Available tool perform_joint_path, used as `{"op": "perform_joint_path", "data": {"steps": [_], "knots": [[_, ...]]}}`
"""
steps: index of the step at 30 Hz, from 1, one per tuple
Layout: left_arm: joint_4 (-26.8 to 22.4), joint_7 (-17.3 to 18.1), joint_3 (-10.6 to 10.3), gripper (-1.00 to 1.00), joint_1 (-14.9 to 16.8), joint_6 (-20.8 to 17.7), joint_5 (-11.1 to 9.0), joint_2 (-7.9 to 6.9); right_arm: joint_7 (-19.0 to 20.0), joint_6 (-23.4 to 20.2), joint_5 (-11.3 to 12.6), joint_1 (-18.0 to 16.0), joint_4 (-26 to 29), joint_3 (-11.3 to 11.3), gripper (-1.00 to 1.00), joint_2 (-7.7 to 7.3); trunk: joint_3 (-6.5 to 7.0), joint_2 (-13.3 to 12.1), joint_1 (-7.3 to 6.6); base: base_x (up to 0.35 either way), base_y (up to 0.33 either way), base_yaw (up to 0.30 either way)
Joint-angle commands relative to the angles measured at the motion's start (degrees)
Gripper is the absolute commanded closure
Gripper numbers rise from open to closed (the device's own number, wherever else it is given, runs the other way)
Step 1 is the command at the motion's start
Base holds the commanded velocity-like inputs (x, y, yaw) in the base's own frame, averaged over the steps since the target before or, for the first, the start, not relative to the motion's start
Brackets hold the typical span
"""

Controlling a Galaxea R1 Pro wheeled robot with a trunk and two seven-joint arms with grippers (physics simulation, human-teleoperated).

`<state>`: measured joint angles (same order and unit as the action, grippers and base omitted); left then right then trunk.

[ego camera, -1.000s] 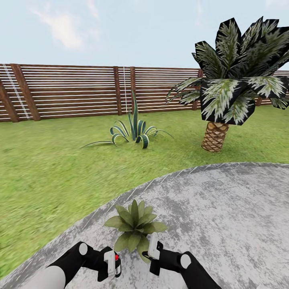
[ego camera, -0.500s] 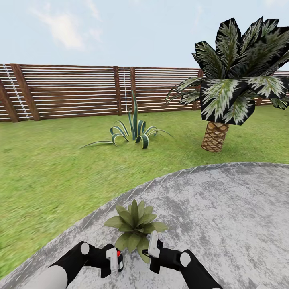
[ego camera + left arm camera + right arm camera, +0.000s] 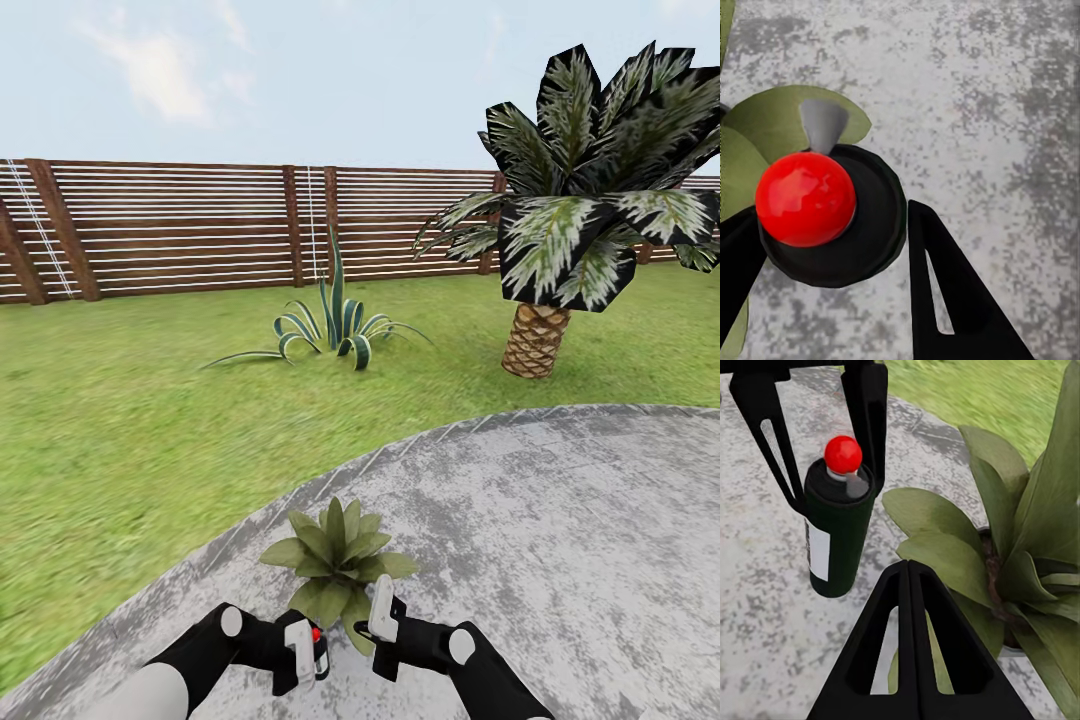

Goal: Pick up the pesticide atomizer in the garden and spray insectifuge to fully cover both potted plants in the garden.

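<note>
Head view: left end effector [image 3: 303, 655] clamped on the pesticide atomizer [image 3: 318, 650] — a black bottle with a red cap — held upright just beside the potted plant [image 3: 335, 560] on the grey paved round [image 3: 560, 520]. Right end effector [image 3: 383, 612] — fingers together — near the rosette's leaves.

Bright even daylight, no cast shadows, soft low-resolution render blur

Striped agave [image 3: 335, 325] and palm [image 3: 585, 195] on grass.
</note>
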<state>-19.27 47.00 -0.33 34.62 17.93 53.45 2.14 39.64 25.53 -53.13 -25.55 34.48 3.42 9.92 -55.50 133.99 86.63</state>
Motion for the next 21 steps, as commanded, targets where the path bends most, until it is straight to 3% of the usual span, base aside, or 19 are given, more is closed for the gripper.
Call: {"op": "perform_joint_path", "data": {"steps": [1,21], "knots": [[-0.07,-0.27,-0.02,1.00,0.01,0.18,0.25,0.03,0.33,0.24,-0.34,-0.03,0.06,0.36,1.00,0.07,-0.05,0.02,-0.01,0.000,0.000,0.000],[0.41,-2.97,0.16,1.00,0.03,0.17,-0.37,0.31,0.31,0.22,-0.31,-0.05,1.19,0.29,1.00,0.07,-0.05,0.02,-0.01,0.000,0.000,0.000]]}}
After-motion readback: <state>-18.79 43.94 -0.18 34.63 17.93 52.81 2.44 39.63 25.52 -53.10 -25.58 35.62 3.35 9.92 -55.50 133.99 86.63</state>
